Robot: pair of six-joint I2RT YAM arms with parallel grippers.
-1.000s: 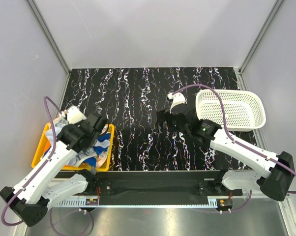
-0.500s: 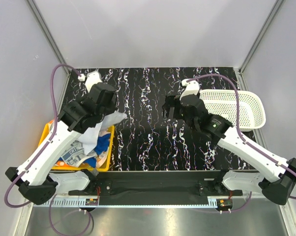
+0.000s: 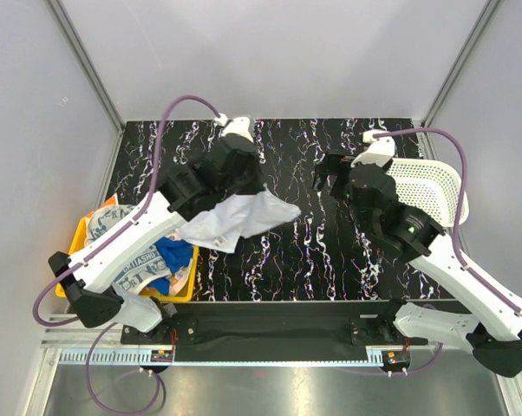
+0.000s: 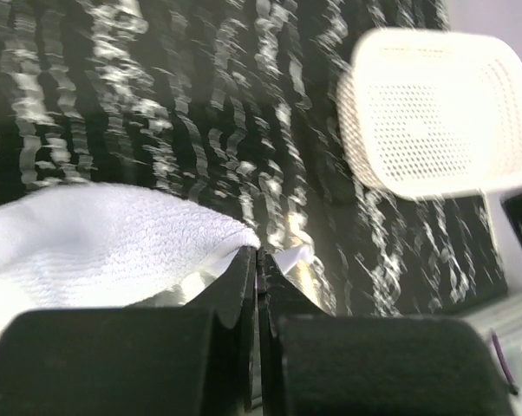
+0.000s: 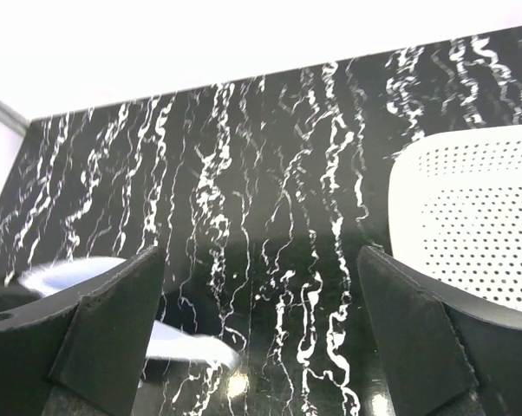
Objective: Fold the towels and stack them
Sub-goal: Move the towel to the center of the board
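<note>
My left gripper point(image 3: 246, 189) is shut on an edge of an off-white towel point(image 3: 237, 222), which hangs above the middle of the table. In the left wrist view the fingers point(image 4: 244, 286) are pressed together on the white terry cloth point(image 4: 105, 243). More towels lie heaped in the yellow bin point(image 3: 187, 286): a white one with blue print point(image 3: 138, 270), a royal blue one point(image 3: 176, 255) and an orange-patterned one point(image 3: 101, 217). My right gripper point(image 3: 330, 176) stands open and holds nothing, to the right of the hanging towel. A corner of that towel point(image 5: 187, 347) shows at the lower left of the right wrist view.
A white perforated basket point(image 3: 434, 186) stands at the table's right side, partly under the right arm; it also shows as basket point(image 4: 434, 108) and basket point(image 5: 478, 225) in the wrist views. The black marbled tabletop point(image 3: 278, 251) lies between the arms. Grey walls close in the back and sides.
The left arm has lifted the off-white towel out of the yellow bin and swung it right, over the table's middle. The right arm has drawn back and right, toward the basket.
</note>
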